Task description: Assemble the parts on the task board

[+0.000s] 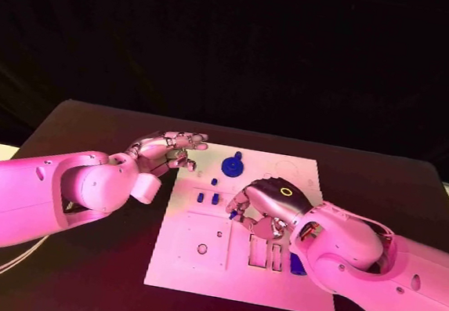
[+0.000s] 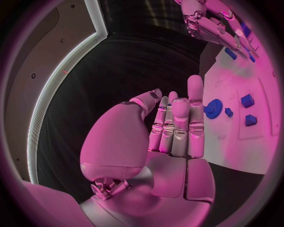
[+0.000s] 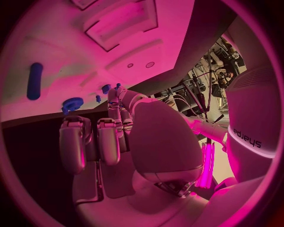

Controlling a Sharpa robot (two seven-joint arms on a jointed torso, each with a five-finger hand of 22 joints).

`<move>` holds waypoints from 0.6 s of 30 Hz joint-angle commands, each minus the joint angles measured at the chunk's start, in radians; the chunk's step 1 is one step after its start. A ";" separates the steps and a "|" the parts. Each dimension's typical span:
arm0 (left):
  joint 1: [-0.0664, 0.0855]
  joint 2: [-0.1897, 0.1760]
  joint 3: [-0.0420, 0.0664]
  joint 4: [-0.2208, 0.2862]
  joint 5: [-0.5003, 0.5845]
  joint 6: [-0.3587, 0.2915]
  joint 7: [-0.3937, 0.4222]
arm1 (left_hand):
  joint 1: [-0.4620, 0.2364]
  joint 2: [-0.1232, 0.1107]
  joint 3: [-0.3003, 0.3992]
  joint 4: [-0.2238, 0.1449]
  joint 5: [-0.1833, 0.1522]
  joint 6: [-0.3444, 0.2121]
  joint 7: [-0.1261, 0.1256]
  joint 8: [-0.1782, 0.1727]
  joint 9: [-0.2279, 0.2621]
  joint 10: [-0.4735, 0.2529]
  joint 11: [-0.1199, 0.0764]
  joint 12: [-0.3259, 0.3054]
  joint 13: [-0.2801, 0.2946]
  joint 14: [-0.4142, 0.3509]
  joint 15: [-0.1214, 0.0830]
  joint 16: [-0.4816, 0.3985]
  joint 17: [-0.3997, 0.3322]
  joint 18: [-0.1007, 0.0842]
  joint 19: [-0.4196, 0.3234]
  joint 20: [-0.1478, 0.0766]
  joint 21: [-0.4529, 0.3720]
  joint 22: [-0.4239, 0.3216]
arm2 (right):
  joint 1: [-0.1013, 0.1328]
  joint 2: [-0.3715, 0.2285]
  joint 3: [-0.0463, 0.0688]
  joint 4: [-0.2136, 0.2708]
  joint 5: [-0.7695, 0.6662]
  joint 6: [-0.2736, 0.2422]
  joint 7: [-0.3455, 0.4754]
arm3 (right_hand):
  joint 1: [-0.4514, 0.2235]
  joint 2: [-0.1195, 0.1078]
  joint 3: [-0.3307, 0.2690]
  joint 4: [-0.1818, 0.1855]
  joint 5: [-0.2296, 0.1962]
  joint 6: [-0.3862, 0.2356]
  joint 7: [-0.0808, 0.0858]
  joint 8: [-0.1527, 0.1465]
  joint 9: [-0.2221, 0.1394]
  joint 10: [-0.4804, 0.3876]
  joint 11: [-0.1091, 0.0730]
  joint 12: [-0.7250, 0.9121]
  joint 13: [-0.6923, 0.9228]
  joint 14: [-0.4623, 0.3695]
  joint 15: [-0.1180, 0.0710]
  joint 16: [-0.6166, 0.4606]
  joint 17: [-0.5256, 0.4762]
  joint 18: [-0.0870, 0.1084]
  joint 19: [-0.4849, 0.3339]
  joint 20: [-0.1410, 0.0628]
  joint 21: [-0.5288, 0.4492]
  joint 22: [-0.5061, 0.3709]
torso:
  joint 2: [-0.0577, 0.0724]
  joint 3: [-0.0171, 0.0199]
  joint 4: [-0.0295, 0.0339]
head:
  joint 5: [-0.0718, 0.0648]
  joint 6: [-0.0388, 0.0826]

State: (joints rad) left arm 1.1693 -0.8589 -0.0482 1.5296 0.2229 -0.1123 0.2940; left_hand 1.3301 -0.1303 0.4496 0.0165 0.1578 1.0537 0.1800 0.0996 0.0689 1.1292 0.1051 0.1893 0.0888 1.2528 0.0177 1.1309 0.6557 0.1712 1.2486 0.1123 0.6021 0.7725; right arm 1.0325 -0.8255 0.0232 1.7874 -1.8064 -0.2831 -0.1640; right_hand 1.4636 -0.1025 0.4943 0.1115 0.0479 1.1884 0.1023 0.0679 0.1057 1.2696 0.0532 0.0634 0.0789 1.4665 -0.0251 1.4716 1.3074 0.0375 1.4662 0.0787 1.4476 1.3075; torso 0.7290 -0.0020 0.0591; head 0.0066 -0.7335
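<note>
The black table (image 1: pixel 91 128) is seen first, and on its middle the white task board (image 1: pixel 231 279) is laid, with much of the assembly judged as not yet done. Open rectangular slots (image 1: pixel 264 253) and a round hole (image 1: pixel 202 249) in the board's near half are left unfilled, so several seats appear to be waiting for parts. The left hand (image 1: pixel 171 150) is held above the table just beside the board's far left corner, its fingers straight and close together with nothing in them, as is plainly shown in the left wrist view (image 2: pixel 177 125). The right hand (image 1: pixel 262 209) is lowered over the board's middle with its fingers curled downward; something small and blue is glimpsed at its fingertips, yet whether a part is actually pinched cannot be told. A round blue gear-like part (image 1: pixel 234 162) is found lying at the board's far side, near the left hand, and two small blue blocks (image 1: pixel 208 198) are seen between it and the right hand. A long blue piece (image 1: pixel 298 265) is spotted at the board's right edge, partly hidden by the right arm. As for writing, a grey word is printed on the robot's white casing in the right wrist view, turned upside down and not readable with confidence; no label is made out on the board.
</note>
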 commanded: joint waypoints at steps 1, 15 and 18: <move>0.000 0.003 0.001 0.006 -0.005 0.020 0.007 | -0.001 0.010 -0.001 -0.008 0.005 -0.008 -0.002 0.004 -0.001 -0.010 -0.002 0.008 0.002 -0.008 -0.001 -0.005 -0.004 0.010 -0.007 0.001 -0.004 -0.002 | -0.012 0.016 -0.002 -0.010 -0.011 0.055 0.021 | -0.009 -0.006 0.000 0.000 0.001 0.009 0.018 0.003 0.002 -0.002 0.005 0.000 -0.002 0.077 0.006 0.001 0.122 0.006 0.020 0.004 -0.002 0.084 | 0.001 0.0000 -0.0005 | 0.007 -0.001; 0.000 0.005 0.001 0.009 -0.034 0.030 0.003 | -0.001 0.009 0.011 -0.025 0.103 -0.020 0.003 0.012 0.000 -0.030 0.003 0.032 0.003 -0.019 0.002 -0.002 -0.020 0.010 -0.010 0.002 -0.004 -0.002 | -0.028 0.055 -0.012 -0.038 -0.013 0.075 0.022 | -0.010 -0.007 0.000 -0.001 0.001 0.009 0.017 0.003 0.002 -0.002 0.005 0.000 -0.002 0.077 0.006 0.001 0.122 0.006 0.020 0.004 -0.003 0.083 | -0.001 0.0020 -0.0033 | 0.016 -0.007; 0.000 0.005 0.001 0.009 -0.036 0.033 0.002 | 0.000 0.011 0.012 -0.027 0.104 -0.019 0.002 0.014 0.001 -0.031 0.002 0.035 0.004 -0.019 0.001 -0.001 -0.021 0.010 -0.011 0.002 -0.004 -0.002 | -0.028 0.058 -0.013 -0.042 -0.017 0.079 0.016 | -0.010 -0.007 -0.001 -0.002 0.001 0.009 0.017 0.003 0.002 -0.002 0.005 0.000 -0.002 0.077 0.006 0.001 0.122 0.006 0.020 0.004 -0.003 0.083 | 0.000 0.0017 -0.0033 | 0.018 -0.008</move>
State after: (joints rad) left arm 1.1691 -0.8561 -0.0481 1.5358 0.2028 -0.1064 0.2939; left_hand 1.3406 -0.1198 0.4634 -0.0085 0.2575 1.0409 0.1851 0.1069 0.0690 1.1040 0.1052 0.2174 0.0914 1.2397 0.0195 1.1309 0.6363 0.1711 1.2449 0.1158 0.6021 0.7715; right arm 1.0055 -0.7688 0.0108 1.7471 -1.8081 -0.2275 -0.1492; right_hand 1.4592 -0.1069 0.4941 0.1114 0.0460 1.1878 0.1057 0.0651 0.1062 1.2709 0.0545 0.0635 0.0778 1.4665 -0.0251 1.4716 1.3073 0.0375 1.4661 0.0787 1.4476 1.3073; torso 0.7286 -0.0002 0.0557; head 0.0237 -0.7413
